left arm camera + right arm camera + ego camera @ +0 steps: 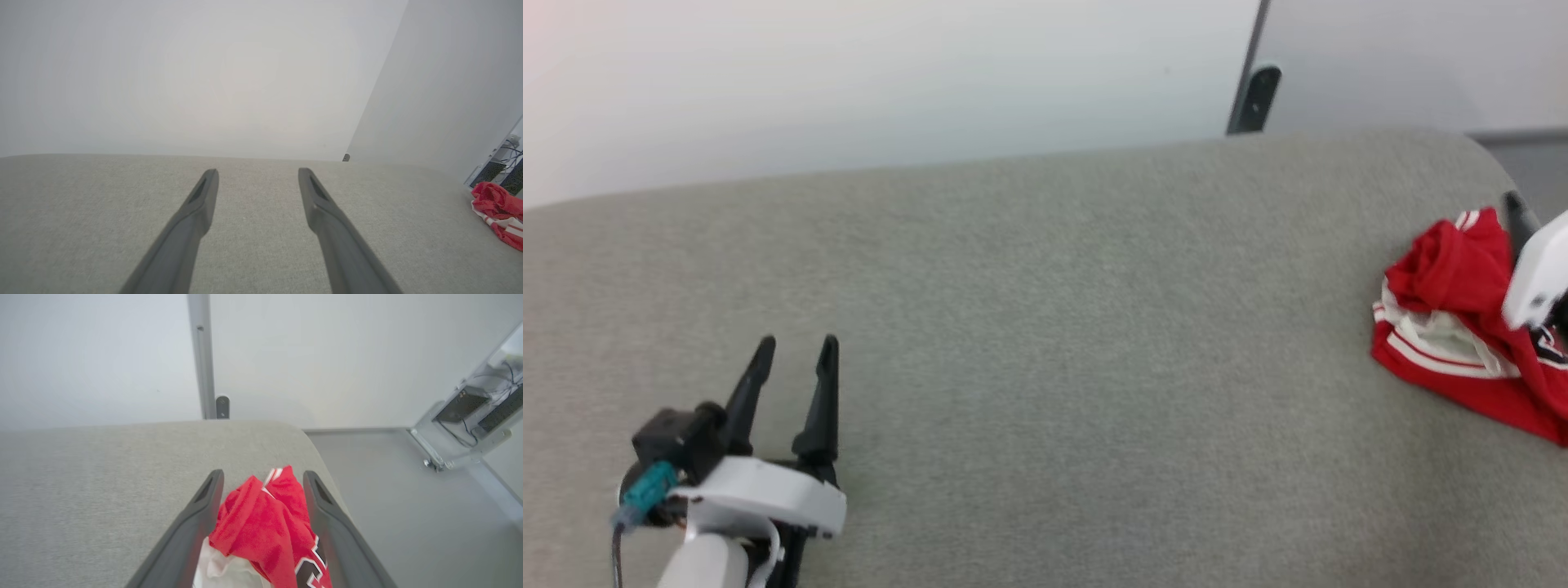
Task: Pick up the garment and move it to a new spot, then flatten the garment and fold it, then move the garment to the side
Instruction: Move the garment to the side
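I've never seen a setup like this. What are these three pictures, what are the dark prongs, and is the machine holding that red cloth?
These are three cameras on one two-armed robot. The head view looks down from its head at a grey cushioned surface. The dark prongs are the fingers of its grippers, which work like hands.

The left gripper hovers at the lower left of the head view, fingers apart with nothing between them. The left wrist view looks along those same fingers.

The red cloth is the garment, a crumpled red jersey with white trim, lying near the surface's right edge. The right wrist view looks along the right gripper, whose fingers stand open on either side of the bunched cloth. They are not squeezing it, so the garment seems to rest on the surface rather than being held.
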You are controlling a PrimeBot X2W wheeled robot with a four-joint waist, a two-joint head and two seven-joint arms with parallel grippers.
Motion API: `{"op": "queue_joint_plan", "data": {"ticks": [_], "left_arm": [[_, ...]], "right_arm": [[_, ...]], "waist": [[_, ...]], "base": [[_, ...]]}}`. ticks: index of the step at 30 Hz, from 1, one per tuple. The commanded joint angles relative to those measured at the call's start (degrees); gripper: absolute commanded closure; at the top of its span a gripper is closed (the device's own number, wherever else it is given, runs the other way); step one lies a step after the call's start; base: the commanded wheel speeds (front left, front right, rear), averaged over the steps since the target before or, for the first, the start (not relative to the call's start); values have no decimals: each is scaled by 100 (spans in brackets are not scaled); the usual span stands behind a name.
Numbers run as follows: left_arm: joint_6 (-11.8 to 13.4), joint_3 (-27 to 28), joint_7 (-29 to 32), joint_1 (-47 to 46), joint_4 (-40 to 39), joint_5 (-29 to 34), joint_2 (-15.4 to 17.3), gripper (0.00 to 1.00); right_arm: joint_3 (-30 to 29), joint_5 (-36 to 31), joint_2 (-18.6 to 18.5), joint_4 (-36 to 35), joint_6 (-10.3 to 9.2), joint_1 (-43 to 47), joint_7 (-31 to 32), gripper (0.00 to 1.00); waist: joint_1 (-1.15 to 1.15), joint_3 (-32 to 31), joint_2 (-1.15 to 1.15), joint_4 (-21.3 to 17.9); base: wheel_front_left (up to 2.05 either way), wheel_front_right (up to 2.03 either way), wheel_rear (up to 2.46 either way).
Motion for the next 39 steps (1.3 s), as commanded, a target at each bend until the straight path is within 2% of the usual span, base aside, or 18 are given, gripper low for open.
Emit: {"op": "queue_joint_plan", "data": {"ticks": [1,8,14,20,26,39], "left_arm": [[19,26,-6,136,-22,10,-21,0],[39,106,-5,446,-132,14,-75,0],[58,183,-5,669,-226,52,-148,0],[27,246,-5,896,-309,127,-306,0],[13,465,-6,1115,-425,275,-444,0],[-55,822,-6,1470,-618,594,-565,0]], "right_arm": [[257,206,-71,-165,-5,243,-330,0],[1205,1049,-368,-833,-6,1176,-1864,0],[1532,1270,-377,-1230,-6,1750,-2611,0],[1453,1153,-159,-1800,-6,2444,-2744,0],[1116,1037,260,-2435,-6,3335,-2747,0],[680,751,911,-2920,-6,4571,-2748,0]], "waist": [[0,-331,0,303],[0,-586,0,695],[0,-748,0,976],[0,-844,0,1178],[0,-914,0,1286],[0,-1058,0,1259]], "base": [[0,0,0],[0,0,0],[0,0,0],[0,0,0],[0,0,0],[0,0,0]]}}
